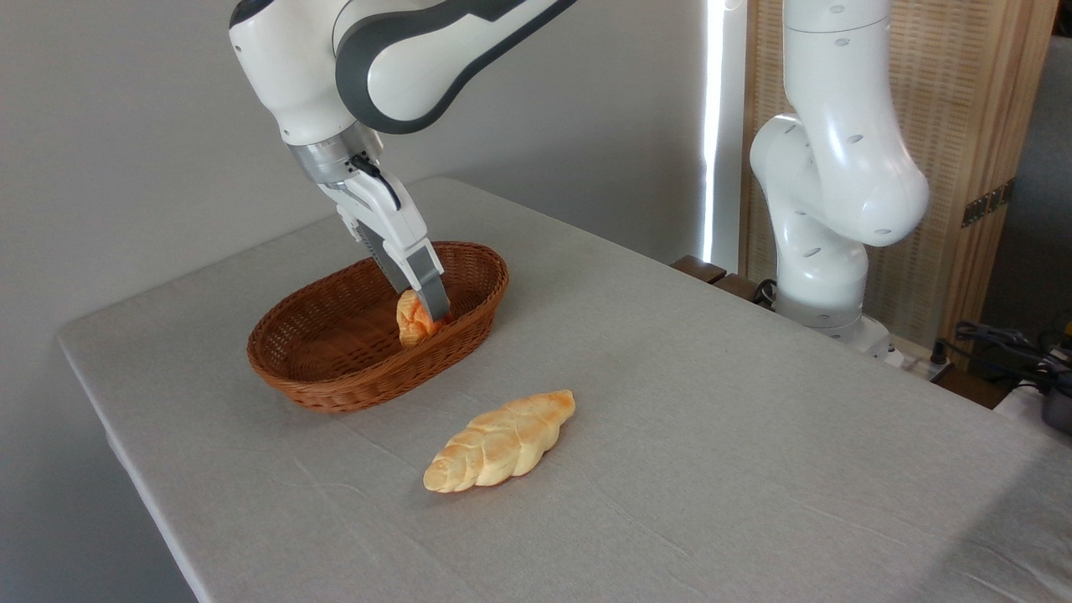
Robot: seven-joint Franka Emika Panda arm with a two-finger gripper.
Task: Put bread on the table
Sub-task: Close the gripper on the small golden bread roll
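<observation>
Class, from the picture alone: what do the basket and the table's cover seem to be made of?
Basket: woven wicker or rattan by its look, brown with a slight sheen; interlaced strands show along the wall. Table cover: light grey matte cloth, probably, with soft creases.

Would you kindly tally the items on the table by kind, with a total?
Bread rolls: 1, the small orange roll in the basket, at the claw
Braided loaves: 1
Baskets: 1
Total: 3
</observation>
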